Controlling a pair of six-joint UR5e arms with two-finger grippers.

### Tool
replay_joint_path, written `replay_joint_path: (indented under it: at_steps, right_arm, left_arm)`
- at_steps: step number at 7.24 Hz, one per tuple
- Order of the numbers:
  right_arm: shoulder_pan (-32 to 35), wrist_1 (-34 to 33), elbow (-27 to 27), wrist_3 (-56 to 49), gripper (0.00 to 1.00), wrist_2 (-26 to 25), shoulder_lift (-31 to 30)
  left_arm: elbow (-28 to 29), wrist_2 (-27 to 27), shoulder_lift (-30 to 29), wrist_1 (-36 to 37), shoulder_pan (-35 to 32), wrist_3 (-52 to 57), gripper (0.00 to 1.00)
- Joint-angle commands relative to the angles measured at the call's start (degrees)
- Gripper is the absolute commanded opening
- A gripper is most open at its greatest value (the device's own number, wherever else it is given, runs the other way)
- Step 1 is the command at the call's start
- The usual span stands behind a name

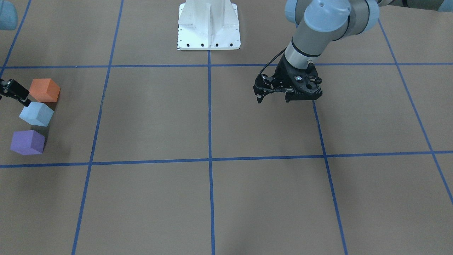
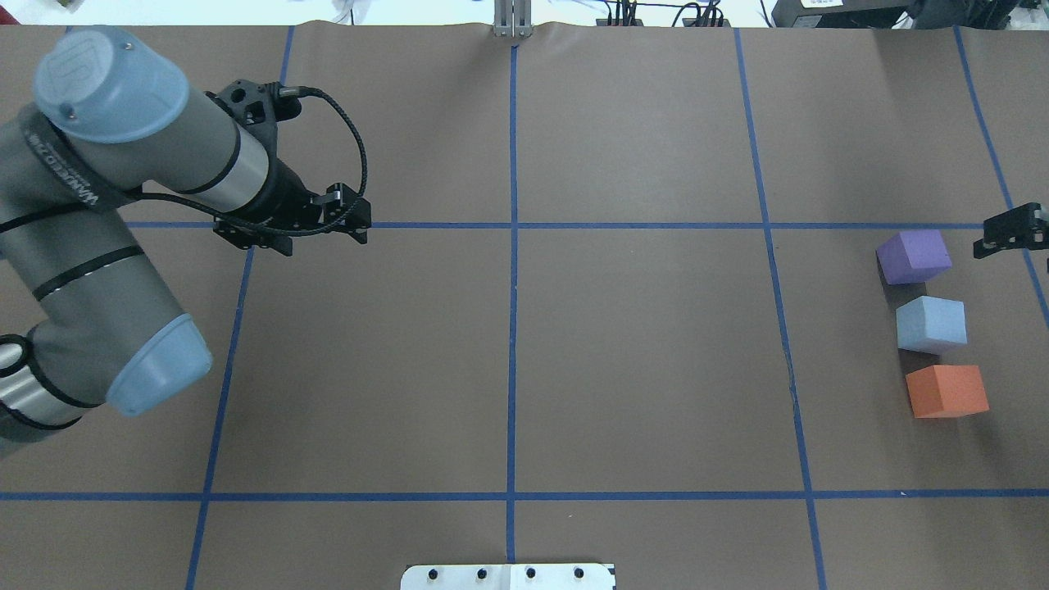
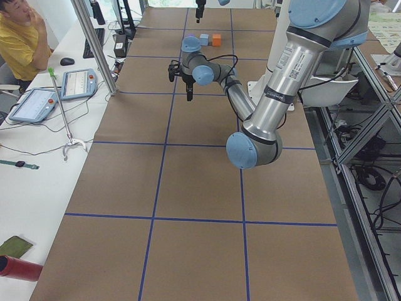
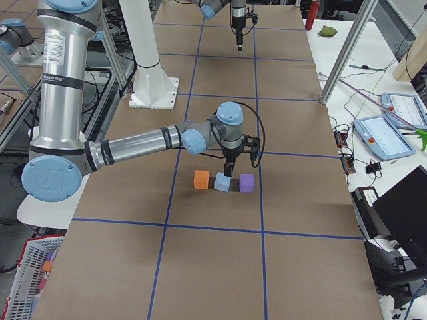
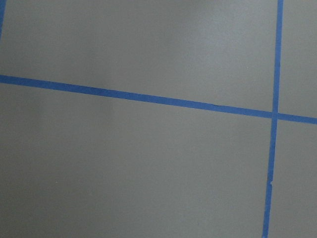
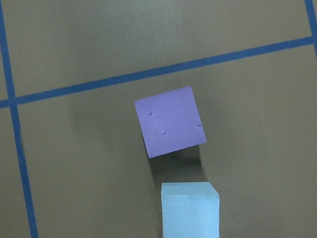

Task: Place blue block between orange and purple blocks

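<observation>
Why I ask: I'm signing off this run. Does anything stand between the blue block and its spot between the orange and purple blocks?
Nothing visible does. The blue block already sits in line between the purple block and the orange block, apart from both. The right hand is close to the row.

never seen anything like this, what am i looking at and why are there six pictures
It is one moment seen by six cameras. The machine is a robot with two jointed arms at a brown table. Two pictures look down from above, one from behind the robot and one facing it. Two look along the table from its ends, and two come from cameras on the wrists. The left arm hangs over the table, far from the cubes. The right arm reaches out, its fingers close to a row of three cubes: orange block, blue block in the middle, purple block. All three sit on the table; nothing seems held.
</observation>
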Motion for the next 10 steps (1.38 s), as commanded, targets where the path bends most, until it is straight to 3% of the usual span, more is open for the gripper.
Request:
replay_joint_path:
  at_steps: [1,3,4,6,8,10]
  right_arm:
    - [7.9,-0.5,-5.1,-13.7,1.00,0.9,0.6]
    - [12.8,-0.6,-8.8,-21.6,1.00,1.0,0.6]
    - [13.2,-0.6,-9.1,-21.9,1.00,1.1,0.1]
    - [13.8,-0.5,-8.9,-22.0,1.00,3.6,-1.3]
    - [13.8,-0.4,-8.2,-22.0,1.00,3.7,-0.8]
    - [12.6,-0.6,-6.9,-22.2,1.00,3.7,0.8]
  left_arm:
    - [-4.3,-0.7,8.9,0.2,-4.5,11.7,1.00]
    - [-4.5,-4.0,16.9,0.5,-13.1,27.5,1.00]
    - [-4.2,-5.2,20.5,3.2,-19.7,40.6,1.00]
    - [0.0,-10.0,22.4,10.8,-32.7,62.2,1.00]
    - [5.6,-15.3,25.8,10.1,-40.9,72.9,1.00]
    - [8.1,-15.2,28.2,10.0,-44.0,73.3,1.00]
